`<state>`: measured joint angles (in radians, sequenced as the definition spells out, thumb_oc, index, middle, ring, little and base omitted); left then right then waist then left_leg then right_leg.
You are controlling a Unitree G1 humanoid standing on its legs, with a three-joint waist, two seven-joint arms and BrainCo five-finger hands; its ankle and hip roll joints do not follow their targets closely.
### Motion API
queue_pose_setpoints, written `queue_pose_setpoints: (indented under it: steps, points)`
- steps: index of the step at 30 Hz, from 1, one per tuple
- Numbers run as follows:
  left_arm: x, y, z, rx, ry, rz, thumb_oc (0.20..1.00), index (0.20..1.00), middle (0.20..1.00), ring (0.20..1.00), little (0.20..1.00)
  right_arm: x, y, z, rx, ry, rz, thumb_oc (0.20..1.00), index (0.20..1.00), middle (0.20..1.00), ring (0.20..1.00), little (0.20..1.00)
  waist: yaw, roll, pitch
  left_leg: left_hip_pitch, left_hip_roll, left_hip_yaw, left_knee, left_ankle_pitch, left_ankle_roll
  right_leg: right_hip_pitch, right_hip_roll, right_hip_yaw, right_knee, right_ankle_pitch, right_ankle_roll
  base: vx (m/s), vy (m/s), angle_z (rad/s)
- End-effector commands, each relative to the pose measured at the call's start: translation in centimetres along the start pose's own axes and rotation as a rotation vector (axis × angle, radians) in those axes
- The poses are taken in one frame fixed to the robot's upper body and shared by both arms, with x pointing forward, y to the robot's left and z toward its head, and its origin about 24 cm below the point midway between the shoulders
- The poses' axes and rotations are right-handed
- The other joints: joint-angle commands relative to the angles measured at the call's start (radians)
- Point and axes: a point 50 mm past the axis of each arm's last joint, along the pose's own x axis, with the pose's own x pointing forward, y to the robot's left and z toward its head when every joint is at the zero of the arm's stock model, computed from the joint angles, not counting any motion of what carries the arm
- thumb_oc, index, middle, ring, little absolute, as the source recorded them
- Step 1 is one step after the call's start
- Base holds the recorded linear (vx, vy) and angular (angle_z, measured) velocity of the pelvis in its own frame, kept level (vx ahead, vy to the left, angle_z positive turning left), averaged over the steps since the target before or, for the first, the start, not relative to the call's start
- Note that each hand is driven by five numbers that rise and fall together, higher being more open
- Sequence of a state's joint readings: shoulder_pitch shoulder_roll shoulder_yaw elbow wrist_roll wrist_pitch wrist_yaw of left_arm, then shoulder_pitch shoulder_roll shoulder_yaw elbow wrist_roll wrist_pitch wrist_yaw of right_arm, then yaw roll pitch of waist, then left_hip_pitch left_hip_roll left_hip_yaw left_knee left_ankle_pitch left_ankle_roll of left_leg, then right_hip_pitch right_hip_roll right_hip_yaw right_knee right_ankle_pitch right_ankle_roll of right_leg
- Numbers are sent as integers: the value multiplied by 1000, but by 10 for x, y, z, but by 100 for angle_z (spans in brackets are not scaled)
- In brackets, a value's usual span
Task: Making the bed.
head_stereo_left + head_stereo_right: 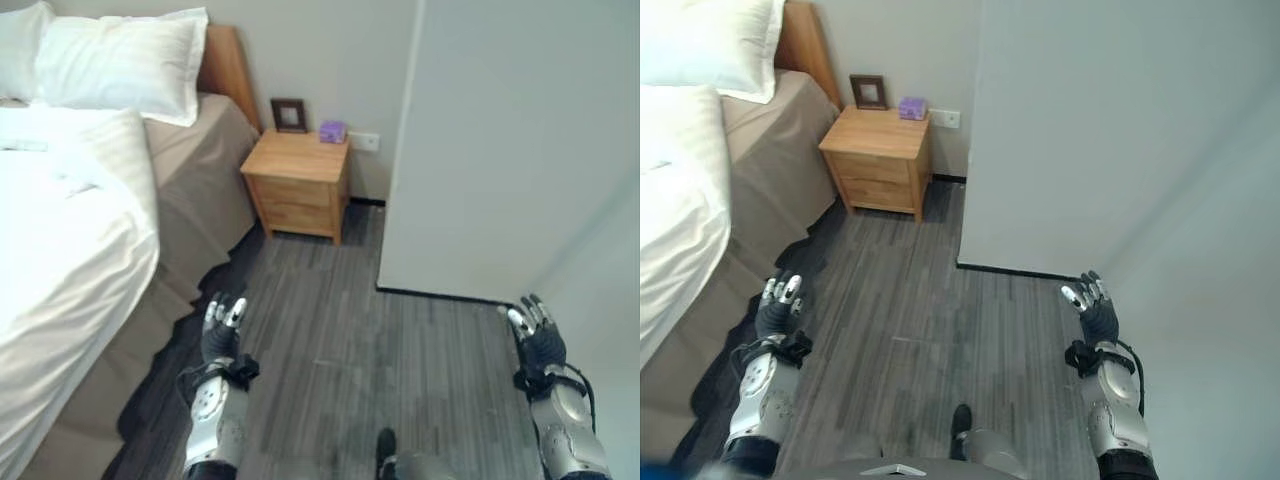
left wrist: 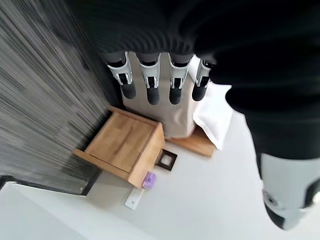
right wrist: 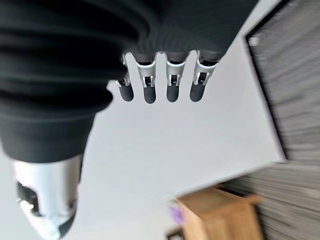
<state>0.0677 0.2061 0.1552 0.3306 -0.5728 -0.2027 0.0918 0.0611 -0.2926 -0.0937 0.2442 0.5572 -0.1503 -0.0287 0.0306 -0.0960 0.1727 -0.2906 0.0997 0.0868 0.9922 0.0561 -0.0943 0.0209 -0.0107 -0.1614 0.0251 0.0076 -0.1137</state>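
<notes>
Both hands [image 1: 222, 330] hang empty, the left beside the bed's [image 1: 190, 190] rumpled white duvet [image 1: 60, 230]

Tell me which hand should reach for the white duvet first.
Left. The left hand hangs open beside the bed's tan skirt, just below the white duvet; the right hand hangs open by the wall, far across the floor.

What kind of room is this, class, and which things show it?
Most likely a bedroom: a bed with a white duvet, white pillows against a wooden headboard, and a light wooden bedside cabinet.
</notes>
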Motion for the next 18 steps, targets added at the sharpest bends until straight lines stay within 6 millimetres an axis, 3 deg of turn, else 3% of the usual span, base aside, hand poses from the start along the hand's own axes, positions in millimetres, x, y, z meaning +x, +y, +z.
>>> queue_pose_setpoints:
  steps: [1,3,4,5,8,10,11,12,13,14,16,18]
  points:
    - [13,-8,29,-1,-121,-53,1000,1000,1000,1000,1000,6,10,31,19,-145,65,1000,1000,1000,1000,1000,23,0,-15,19,-36,40,-346,26,47,113,-42,4,-112,48,139,525,2,-21]
    - [11,-6,27,22,-112,-62,1000,1000,1000,1000,1000,7,12,30,-12,-139,80,1000,1000,1000,1000,1000,47,10,-24,25,-62,43,-618,43,70,144,-29,25,-112,13,151,620,91,-31]
    - [9,-5,24,26,-104,-61,1000,1000,1000,1000,1000,8,15,27,-35,-124,95,1000,1000,1000,1000,1000,68,33,-40,39,-84,-1,-824,78,66,172,1,41,-112,-19,159,731,145,-40]
    - [8,-3,23,28,-102,-56,1000,1000,1000,1000,1000,9,17,27,-40,-127,101,1000,1000,1000,1000,1000,76,40,-47,48,-87,-13,-912,116,51,202,6,47,-112,-44,160,566,108,-54]
    - [7,0,24,41,-104,-43,1000,1000,1000,1000,1000,11,19,27,-35,-126,104,1000,1000,1000,1000,1000,83,41,-53,54,-87,0,-932,152,36,244,6,54,-112,-66,160,441,64,-50]
    - [6,5,24,62,-106,-24,1000,1000,1000,1000,1000,11,28,25,-35,-124,141,1000,1000,1000,1000,1000,90,34,-74,72,-97,33,-900,120,66,267,-8,44,-94,-81,168,450,151,-25]
    - [4,10,28,84,-112,-17,1000,1000,1000,1000,1000,12,33,21,-62,-107,153,1000,1000,1000,1000,1000,112,17,-78,102,-113,64,-888,67,108,193,-63,30,157,-17,224,416,177,-59]
    - [4,10,28,83,-112,-17,1000,1000,1000,1000,1000,12,33,21,-62,-107,153,1000,1000,1000,1000,1000,115,19,-83,98,-109,66,-890,71,107,185,-60,34,159,-16,223,388,211,-67]
    - [5,10,30,78,-123,-2,1000,1000,1000,1000,1000,12,38,20,-32,-109,159,1000,1000,1000,1000,1000,106,21,-68,132,-117,69,-892,51,124,115,-86,45,301,64,268,331,188,-93]
    - [8,7,34,94,-137,-6,1000,1000,1000,1000,1000,12,48,17,-4,-103,188,1000,1000,1000,1000,1000,85,50,-49,193,-94,56,-915,35,137,-1,-103,40,417,128,276,335,184,-78]
    - [10,6,37,102,-147,-11,1000,1000,1000,1000,1000,11,48,16,-26,-95,194,1000,1000,1000,1000,1000,70,54,-39,226,-96,48,-935,37,135,-42,-114,30,421,109,262,256,79,-9]
    - [12,-1,39,69,-155,-43,1000,1000,1000,1000,1000,6,37,17,-58,-90,166,1000,1000,1000,1000,1000,28,55,-33,285,-104,-10,-968,25,126,-69,-87,79,290,74,235,418,-51,83]
